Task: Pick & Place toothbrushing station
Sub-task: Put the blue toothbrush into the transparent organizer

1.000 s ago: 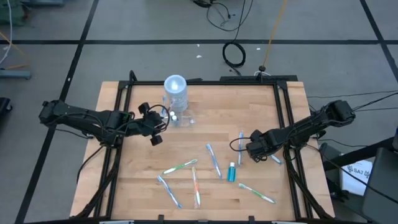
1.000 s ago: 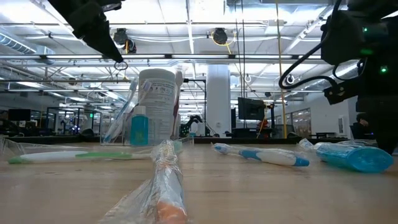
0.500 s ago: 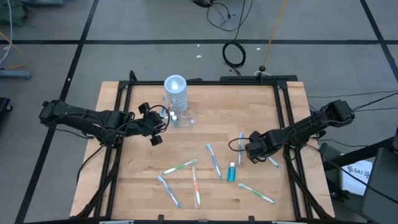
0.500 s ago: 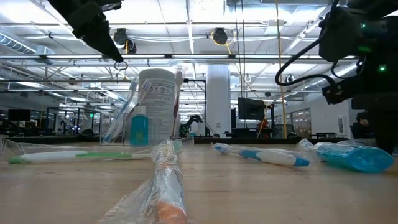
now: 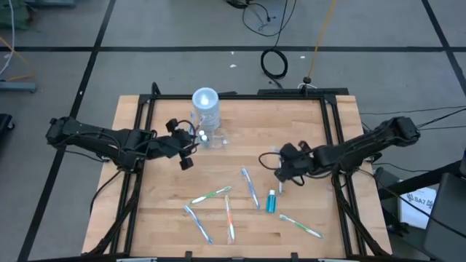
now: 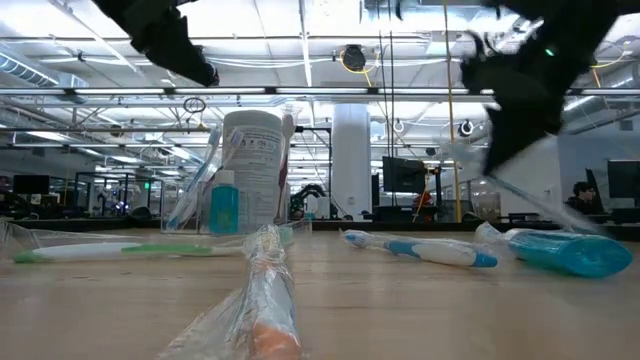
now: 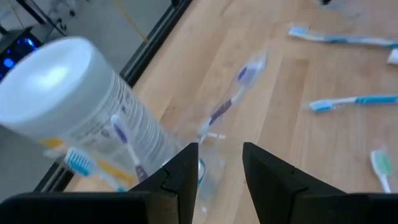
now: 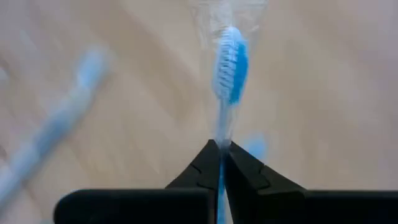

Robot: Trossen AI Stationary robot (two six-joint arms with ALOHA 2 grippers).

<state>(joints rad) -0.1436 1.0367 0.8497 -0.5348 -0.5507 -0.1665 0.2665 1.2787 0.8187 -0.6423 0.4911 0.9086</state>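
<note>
Toothbrushing station (image 5: pixel 205 116): it stands upright on the far left part of the wooden table (image 5: pixel 240 124), a tall whitish cylinder with a pale round top and a low clear tray part at its base.
Inside the station: a teal tube (image 6: pixel 222 203) and some brushes show through the clear wall in the low view.
Left gripper (image 5: pixel 187 151): it is just beside the station, at the side of the tray part, not holding anything; its two fingers (image 7: pixel 183 174) stand apart with a gap between them.
Right gripper (image 5: pixel 279 166): it is over the right middle of the table, well apart from the station; its fingers are pressed together on the handle of a blue wrapped toothbrush (image 8: pixel 231 65).
Loose on the table: several toothbrushes (image 5: pixel 250 188) and a small teal tube (image 5: pixel 271 201) lie in the near half.
Nearest to the low camera: one wrapped toothbrush (image 6: pixel 268 290).
</note>
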